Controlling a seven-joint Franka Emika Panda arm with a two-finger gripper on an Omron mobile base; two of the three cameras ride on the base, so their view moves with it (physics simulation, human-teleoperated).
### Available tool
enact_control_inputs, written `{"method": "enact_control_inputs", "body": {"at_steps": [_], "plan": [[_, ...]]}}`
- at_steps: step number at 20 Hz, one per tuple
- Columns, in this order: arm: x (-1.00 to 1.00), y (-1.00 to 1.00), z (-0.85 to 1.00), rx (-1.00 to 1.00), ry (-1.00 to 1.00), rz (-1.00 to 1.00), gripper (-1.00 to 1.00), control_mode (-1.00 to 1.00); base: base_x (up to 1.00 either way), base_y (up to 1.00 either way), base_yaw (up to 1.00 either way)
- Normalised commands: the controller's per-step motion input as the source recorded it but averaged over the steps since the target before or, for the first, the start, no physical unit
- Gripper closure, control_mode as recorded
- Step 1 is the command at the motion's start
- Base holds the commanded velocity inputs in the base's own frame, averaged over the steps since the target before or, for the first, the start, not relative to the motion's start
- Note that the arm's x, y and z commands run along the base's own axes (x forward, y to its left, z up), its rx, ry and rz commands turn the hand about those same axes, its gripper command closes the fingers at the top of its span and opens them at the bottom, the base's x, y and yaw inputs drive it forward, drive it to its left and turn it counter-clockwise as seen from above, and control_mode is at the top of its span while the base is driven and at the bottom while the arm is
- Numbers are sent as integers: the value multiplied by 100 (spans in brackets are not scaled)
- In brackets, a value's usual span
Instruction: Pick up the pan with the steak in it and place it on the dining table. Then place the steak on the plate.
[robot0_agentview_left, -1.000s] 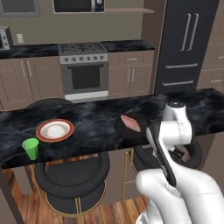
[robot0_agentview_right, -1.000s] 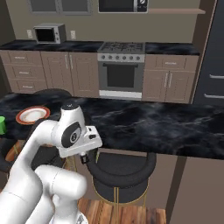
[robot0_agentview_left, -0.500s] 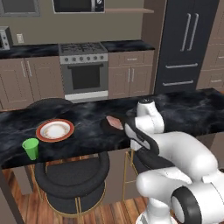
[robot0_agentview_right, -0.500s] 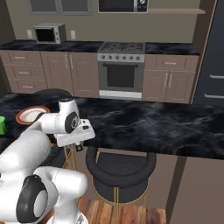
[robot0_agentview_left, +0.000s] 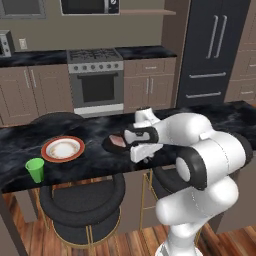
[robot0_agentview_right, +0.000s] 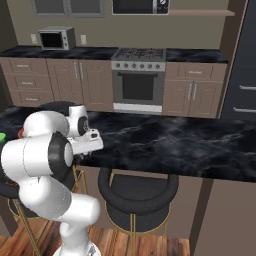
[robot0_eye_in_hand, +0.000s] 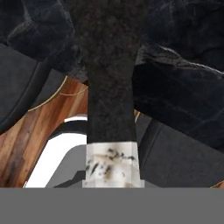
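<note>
Since a second ago my arm swung left, carrying the pan (robot0_agentview_left: 114, 144) with the steak (robot0_agentview_left: 118, 141) toward the plate (robot0_agentview_left: 62, 148). My claw (robot0_agentview_left: 141, 151) grips the pan handle, pan over the table's (robot0_agentview_left: 90, 162) near edge. Keep it level, set down short of the plate.

Brown cabinets (robot0_agentview_left: 150, 90), steel oven (robot0_agentview_left: 97, 85), black stools (robot0_agentview_left: 82, 205), wood floor (robot0_agentview_left: 130, 235).

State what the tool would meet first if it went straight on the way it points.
Likely the pan handle, lying directly ahead in the hand view; it may already touch it.
</note>
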Motion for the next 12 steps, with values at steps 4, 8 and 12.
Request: {"method": "enact_control_inputs", "body": {"at_steps": [4, 8, 12], "plan": [[2, 7, -2, 0, 1, 0, 100, -100, 0, 0, 0], [0, 4, -9, 2, 0, 2, 100, -100, 0, 0, 0], [0, 6, -29, 9, -5, 7, 100, -100, 0, 0, 0]]}}
